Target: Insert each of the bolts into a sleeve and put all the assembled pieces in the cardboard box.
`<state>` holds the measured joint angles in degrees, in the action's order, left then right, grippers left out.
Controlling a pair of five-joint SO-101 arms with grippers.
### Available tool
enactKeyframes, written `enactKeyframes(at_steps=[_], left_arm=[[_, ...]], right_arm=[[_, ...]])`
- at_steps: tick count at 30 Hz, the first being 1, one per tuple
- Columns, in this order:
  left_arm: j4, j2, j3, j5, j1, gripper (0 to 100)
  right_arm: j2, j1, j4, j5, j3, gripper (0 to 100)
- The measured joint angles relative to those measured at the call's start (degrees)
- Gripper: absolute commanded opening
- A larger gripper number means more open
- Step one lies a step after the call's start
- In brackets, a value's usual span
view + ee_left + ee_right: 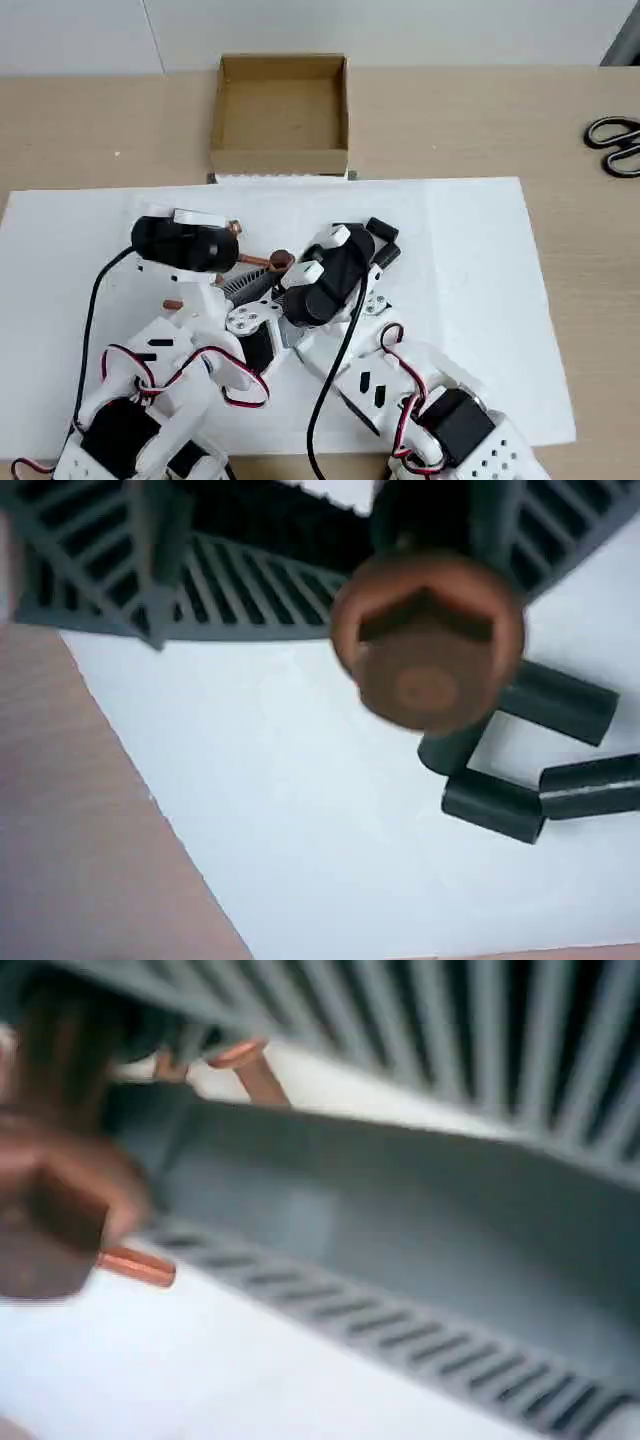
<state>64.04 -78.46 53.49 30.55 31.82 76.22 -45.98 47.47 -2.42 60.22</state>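
Observation:
A copper bolt stands upright above the white mat, its hex head close up in the left wrist view. My left gripper is open around it, its grey ribbed fingers apart. My right gripper sits right against the bolt head, which blurs brown in the right wrist view. Black sleeves lie on the mat beyond the bolt, two of them beside the right arm. Loose bolts rest near the left arm, and two bolts lie past the ribbed jaw.
The open cardboard box stands at the mat's far edge, with nothing inside. Scissors lie on the wooden table at the far right. The white mat has free room on its right side. Arm cables hang near the front.

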Motion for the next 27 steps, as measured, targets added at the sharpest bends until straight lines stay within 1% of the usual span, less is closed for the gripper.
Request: enactKeyframes(at_steps=[2, 6, 10, 14, 18, 24, 27], left_arm=[[0.0, 0.0, -0.2, 0.0, 0.0, 20], [0.0, 0.0, -0.2, -2.4, -1.1, 20], [0.1, 0.3, -0.2, -7.1, -4.2, 20], [2.9, 0.0, -0.2, -11.3, -6.2, 20], [5.7, 0.0, -0.5, -11.5, -6.7, 20], [6.5, 0.3, -5.6, -8.8, -6.5, 20], [6.5, 0.0, -9.0, -8.7, -6.6, 15]], right_arm=[[0.0, 0.0, 0.0, 0.0, 0.0, 0.2], [0.0, 0.0, 0.0, 0.0, 0.0, 0.2], [0.0, 0.1, 0.0, 0.0, 0.0, 0.2], [-0.2, 0.0, 0.0, 0.0, 0.3, 0.2], [-0.2, 0.0, 0.0, 0.0, 0.4, 0.2], [-0.1, 0.2, 0.0, 0.0, 1.2, 0.2], [-0.1, 0.1, 0.0, 0.0, 2.5, 0.2]])
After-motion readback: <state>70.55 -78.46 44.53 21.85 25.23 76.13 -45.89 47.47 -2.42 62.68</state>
